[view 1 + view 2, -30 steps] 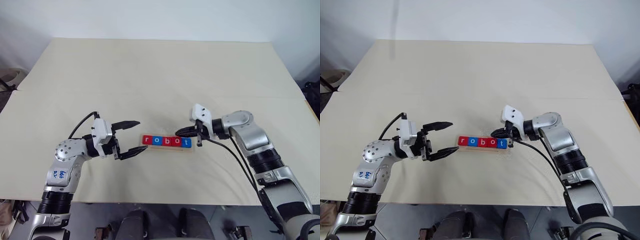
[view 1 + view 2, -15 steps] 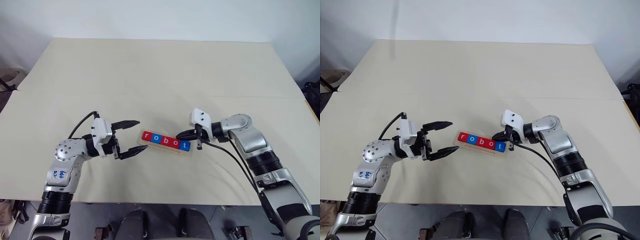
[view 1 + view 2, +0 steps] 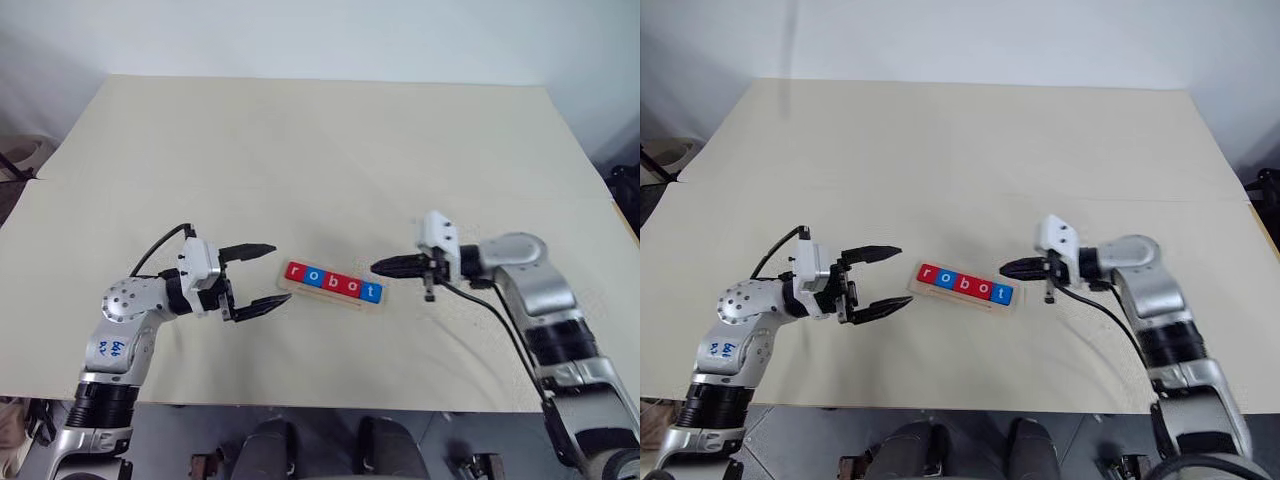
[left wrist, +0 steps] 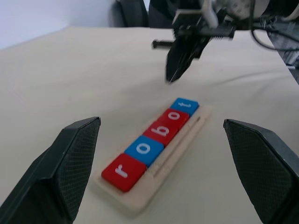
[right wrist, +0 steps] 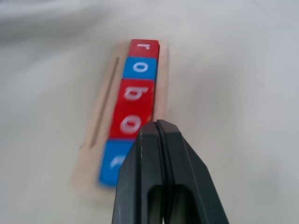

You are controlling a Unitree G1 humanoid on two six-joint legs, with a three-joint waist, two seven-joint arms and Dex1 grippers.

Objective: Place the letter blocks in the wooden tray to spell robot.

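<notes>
The letter blocks (image 3: 333, 283) lie in a row in the wooden tray (image 3: 330, 300) at the table's middle, reading r, o, b, o, t from left to right. The row slants a little, its right end nearer to me. My left gripper (image 3: 283, 272) is open just left of the tray, with nothing between its fingers (image 4: 70, 163). My right gripper (image 3: 376, 267) is shut and empty. Its tip points at the blue t block (image 3: 372, 292) from a short way to the right, without touching it. The right wrist view looks along the shut fingers (image 5: 156, 140) down the row of blocks (image 5: 135, 93).
The table (image 3: 320, 150) is covered in pale cream cloth with a seam across its middle. Its front edge runs close below both arms. Dark gear (image 3: 625, 185) stands off the table's right side.
My right gripper has drawn back to the right, away from the tray's right end. The tray has turned slightly, its right end now nearer to me. The left gripper stayed put.
</notes>
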